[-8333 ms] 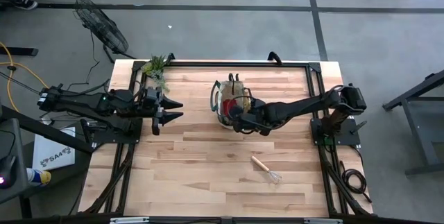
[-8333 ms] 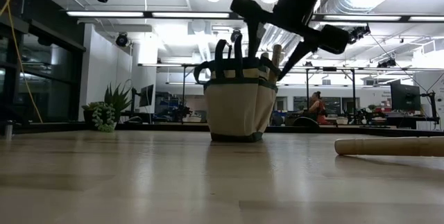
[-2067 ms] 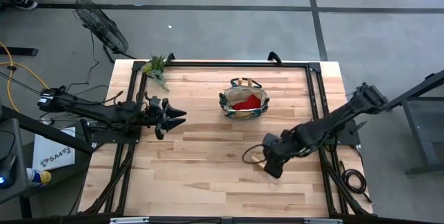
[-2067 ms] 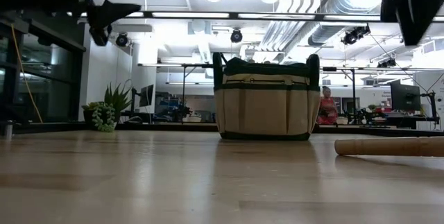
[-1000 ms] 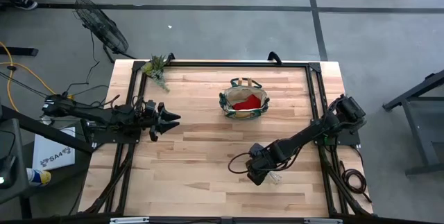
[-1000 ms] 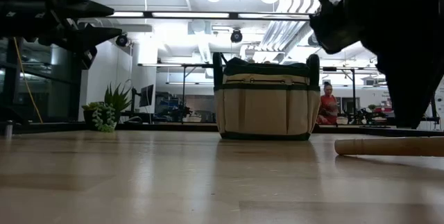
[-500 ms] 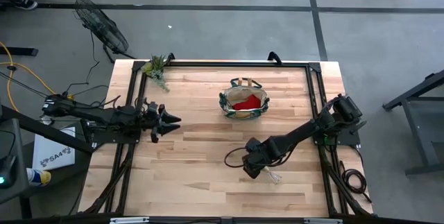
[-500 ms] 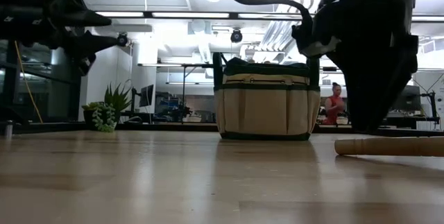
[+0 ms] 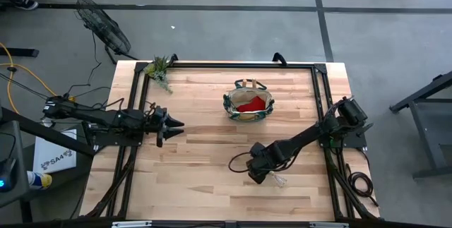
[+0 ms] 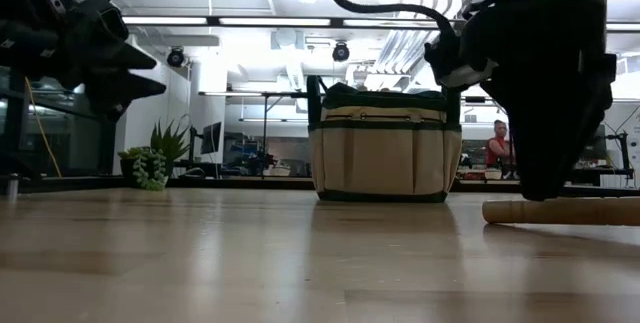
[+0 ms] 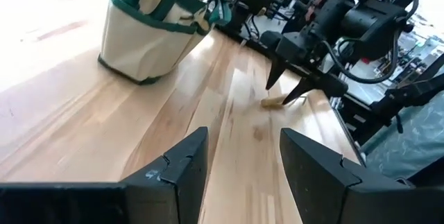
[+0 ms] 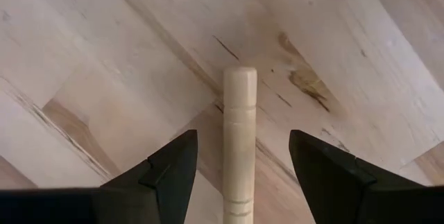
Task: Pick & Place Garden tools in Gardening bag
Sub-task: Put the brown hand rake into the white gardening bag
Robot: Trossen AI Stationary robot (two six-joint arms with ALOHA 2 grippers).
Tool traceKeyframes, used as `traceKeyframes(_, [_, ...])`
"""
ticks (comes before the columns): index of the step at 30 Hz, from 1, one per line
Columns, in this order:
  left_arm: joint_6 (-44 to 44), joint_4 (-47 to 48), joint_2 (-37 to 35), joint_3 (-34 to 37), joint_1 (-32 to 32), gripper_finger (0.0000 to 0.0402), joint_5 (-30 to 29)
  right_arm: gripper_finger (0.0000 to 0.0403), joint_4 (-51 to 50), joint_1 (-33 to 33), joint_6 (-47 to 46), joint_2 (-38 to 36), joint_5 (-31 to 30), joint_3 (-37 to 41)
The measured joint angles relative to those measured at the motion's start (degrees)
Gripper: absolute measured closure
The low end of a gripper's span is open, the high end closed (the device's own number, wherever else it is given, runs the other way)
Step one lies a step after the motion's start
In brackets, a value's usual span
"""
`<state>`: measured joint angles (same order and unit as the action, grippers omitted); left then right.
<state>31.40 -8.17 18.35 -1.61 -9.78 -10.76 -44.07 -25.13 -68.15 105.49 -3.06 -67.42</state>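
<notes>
I have the right gripper (image 9: pixel 258 176) low over the light wooden table (image 9: pixel 198 150), its fingers (image 12: pixel 166 165) spread apart on either side of the pale wooden handle of the wire whisk (image 12: pixel 240 141), which lies flat on the boards with nothing gripping it; from above, the whisk's wire head (image 9: pixel 280 181) pokes out just beside the gripper; the small round tan canvas bag with dark green trim (image 9: pixel 248 101) stands upright well apart from it toward the table's far side, something red visible inside; my left gripper (image 9: pixel 171 124) waits at the table's left edge, fingers parted and empty; a green leafy sprig (image 9: pixel 159 68) lies in the far left corner.
</notes>
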Motion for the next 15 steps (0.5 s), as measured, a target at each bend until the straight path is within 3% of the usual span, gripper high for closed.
traceKeyframes(9, [0.0,2.39,0.0,0.02,0.0,0.0227,-0.06,0.0182,-0.22,-0.58,3.88,0.64,5.07,0.02])
traceKeyframes(15, [0.0,2.34,0.0,0.02,0.0,0.0227,-0.09,0.0182,-0.42,-0.52,1.03,0.63,6.68,0.02])
